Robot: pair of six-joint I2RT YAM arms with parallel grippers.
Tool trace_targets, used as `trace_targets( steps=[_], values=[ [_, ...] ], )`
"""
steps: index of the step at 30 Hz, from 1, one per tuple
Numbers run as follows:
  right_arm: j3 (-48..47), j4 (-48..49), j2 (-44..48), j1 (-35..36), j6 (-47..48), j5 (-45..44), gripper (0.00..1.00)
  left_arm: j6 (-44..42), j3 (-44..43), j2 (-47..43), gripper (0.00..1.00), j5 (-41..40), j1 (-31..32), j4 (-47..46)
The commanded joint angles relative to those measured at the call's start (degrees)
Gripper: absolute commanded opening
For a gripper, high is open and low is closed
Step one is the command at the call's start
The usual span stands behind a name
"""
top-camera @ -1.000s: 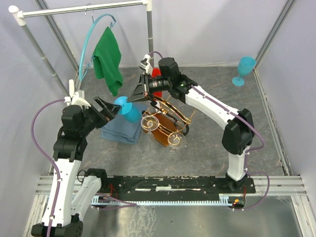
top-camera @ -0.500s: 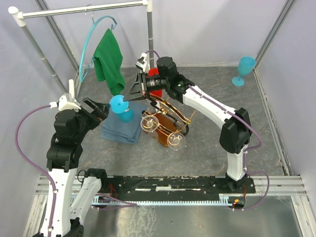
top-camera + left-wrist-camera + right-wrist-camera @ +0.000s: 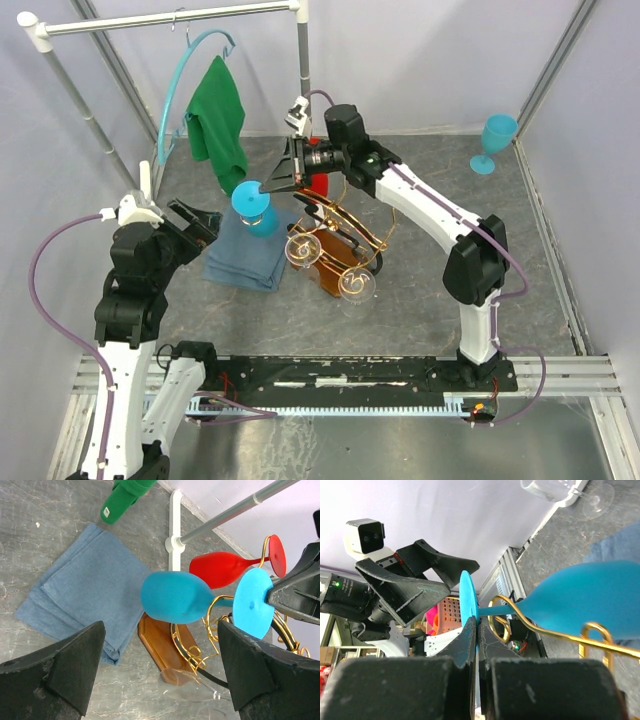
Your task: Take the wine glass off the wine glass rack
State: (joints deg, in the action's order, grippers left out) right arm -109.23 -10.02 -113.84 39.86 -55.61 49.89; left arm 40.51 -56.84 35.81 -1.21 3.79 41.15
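Note:
The wine glass rack [image 3: 345, 232] is a gold wire frame on a brown wooden base [image 3: 322, 268]. My right gripper [image 3: 270, 184] is shut on the round foot [image 3: 248, 197] of a blue wine glass [image 3: 262, 222], which hangs upside down at the rack's left end. In the right wrist view the gripper [image 3: 477, 622] pinches the foot [image 3: 468, 597], and the gold wire [image 3: 555, 630] crosses the stem. My left gripper [image 3: 203, 222] is open and empty, left of the blue glass [image 3: 172, 596].
A red glass [image 3: 318, 185] and two clear glasses [image 3: 300, 250] [image 3: 355, 285] hang on the rack. A folded blue cloth [image 3: 245, 262] lies left of it. A white clothes rail [image 3: 170, 18] with a green cloth [image 3: 222, 120] stands behind. Another blue glass [image 3: 495, 140] stands far right.
My left arm drew back to the left, away from the blue glass. My right gripper, still holding the foot, shifted the blue glass slightly up and toward the back.

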Motion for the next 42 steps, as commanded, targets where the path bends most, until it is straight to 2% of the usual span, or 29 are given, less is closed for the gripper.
trace_targets(
  steps=[1,4,11,21,24,30,32,35,37,42],
  values=[
    [0.9,-0.5,5.7,-3.2,3.6,-0.8,0.01,-2.2,-1.3,-0.5,0.99,-0.9,0.1,0.2],
    [3.4,-2.4,9.1,-4.9,5.0,0.1,0.01,-2.1,-1.0,-0.6,0.99,-0.8,0.0,0.0],
    [10.2,0.2,17.6,-7.1,2.7,4.2,0.01,-1.8,-0.1,-0.7,0.99,-0.4,0.0,-0.5],
    [13.5,15.1,24.0,-9.3,-11.8,11.4,0.01,-1.8,0.7,-1.0,0.99,0.5,0.0,-0.8],
    [13.3,14.0,26.0,-11.3,-10.9,10.9,0.01,-1.7,1.0,-1.1,0.99,0.8,0.0,-1.0],
    [7.0,-5.4,28.2,-18.2,6.7,5.9,0.01,-2.4,0.5,-0.8,0.99,0.7,0.0,-0.9],
    [2.0,-14.6,28.0,-20.0,17.9,0.3,0.01,-2.6,0.5,-0.9,0.99,0.6,0.0,-0.8],
    [-6.0,-29.1,26.6,-21.4,31.7,-14.0,0.01,-2.7,0.6,-0.9,0.99,0.6,0.0,-0.7],
    [-9.3,-32.6,25.3,-21.9,37.1,-22.8,0.01,-2.7,0.8,-0.8,0.99,0.7,0.1,-0.8],
    [-16.5,-35.8,17.0,-22.2,49.1,-37.1,0.01,-2.6,1.2,-0.5,0.99,0.9,0.1,-1.3]
  ],
)
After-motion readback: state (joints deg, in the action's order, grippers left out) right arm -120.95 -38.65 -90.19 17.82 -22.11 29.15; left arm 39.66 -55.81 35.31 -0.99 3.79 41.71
